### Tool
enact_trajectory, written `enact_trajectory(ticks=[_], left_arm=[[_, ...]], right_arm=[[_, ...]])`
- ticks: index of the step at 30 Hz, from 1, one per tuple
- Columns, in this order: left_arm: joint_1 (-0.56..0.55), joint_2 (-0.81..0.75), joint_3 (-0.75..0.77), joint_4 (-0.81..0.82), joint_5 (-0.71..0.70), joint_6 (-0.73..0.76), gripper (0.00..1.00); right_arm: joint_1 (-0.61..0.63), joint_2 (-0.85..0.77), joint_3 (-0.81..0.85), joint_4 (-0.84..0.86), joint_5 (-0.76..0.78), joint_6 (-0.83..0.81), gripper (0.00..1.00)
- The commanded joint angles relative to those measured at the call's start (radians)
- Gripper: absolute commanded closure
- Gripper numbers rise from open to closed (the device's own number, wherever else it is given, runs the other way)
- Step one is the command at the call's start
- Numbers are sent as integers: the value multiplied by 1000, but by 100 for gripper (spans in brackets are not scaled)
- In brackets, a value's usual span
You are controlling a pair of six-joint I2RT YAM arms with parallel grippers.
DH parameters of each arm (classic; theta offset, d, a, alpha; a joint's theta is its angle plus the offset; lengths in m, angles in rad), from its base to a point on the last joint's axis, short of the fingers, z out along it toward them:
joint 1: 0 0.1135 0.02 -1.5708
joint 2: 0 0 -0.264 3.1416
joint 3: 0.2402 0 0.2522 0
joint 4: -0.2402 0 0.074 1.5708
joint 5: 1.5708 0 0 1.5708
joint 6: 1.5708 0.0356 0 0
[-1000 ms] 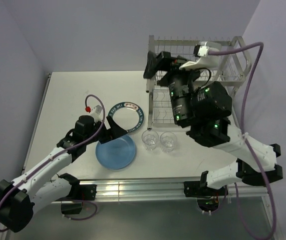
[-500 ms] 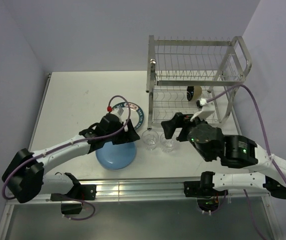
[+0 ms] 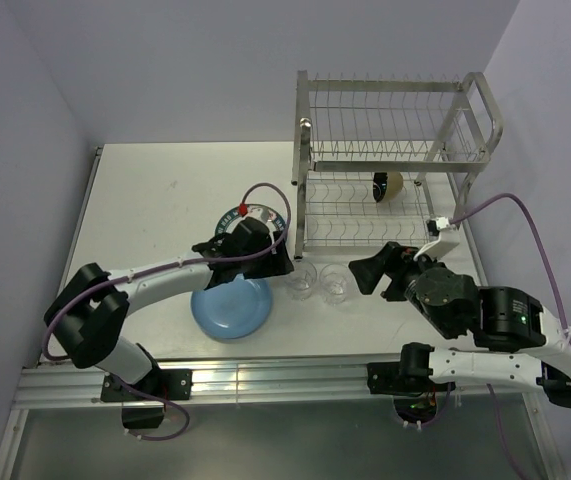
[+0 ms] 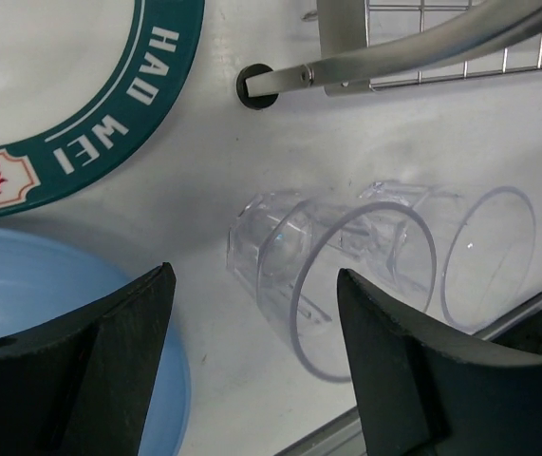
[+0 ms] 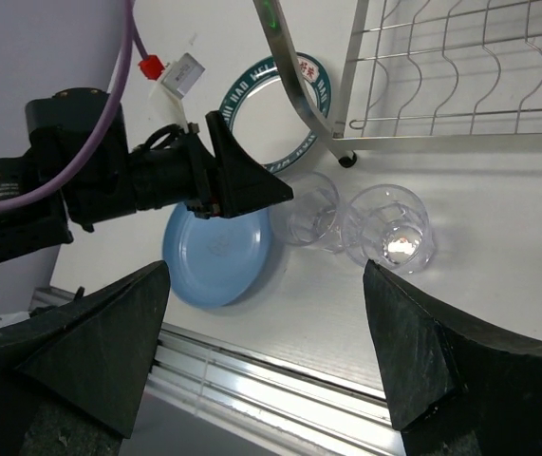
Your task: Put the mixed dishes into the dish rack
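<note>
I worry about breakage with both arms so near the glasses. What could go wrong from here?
The left gripper, jaws open, may knock the right glass while taking the left glass beside it. The right gripper, also open, faces them from the other side, so the two might clash. The rack foot is close by.

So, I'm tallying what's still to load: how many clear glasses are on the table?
2. They stand side by side on the table before the dish rack: one glass nearer the light-blue plate, the other glass beyond it. None appears hidden.
</note>
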Motion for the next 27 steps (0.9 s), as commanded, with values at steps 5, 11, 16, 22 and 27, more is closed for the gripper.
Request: enact_trajectory(ticks=[5, 11, 16, 22, 27], left_arm=[[-43, 86, 93, -49, -53, 29, 35], [-55, 90, 85, -62, -76, 31, 58], [-55, 74, 85, -75, -77, 39, 82], [-57, -13, 87, -133, -100, 37, 100], [-57, -197, 62, -165, -66, 39, 100]], right_arm=[[4, -69, -14, -44, 51, 49, 10], [4, -83, -26, -46, 58, 43, 10], [2, -58, -21, -47, 55, 36, 10], [4, -26, -15, -47, 37, 46, 8], [4, -15, -6, -21, -9, 43, 7]])
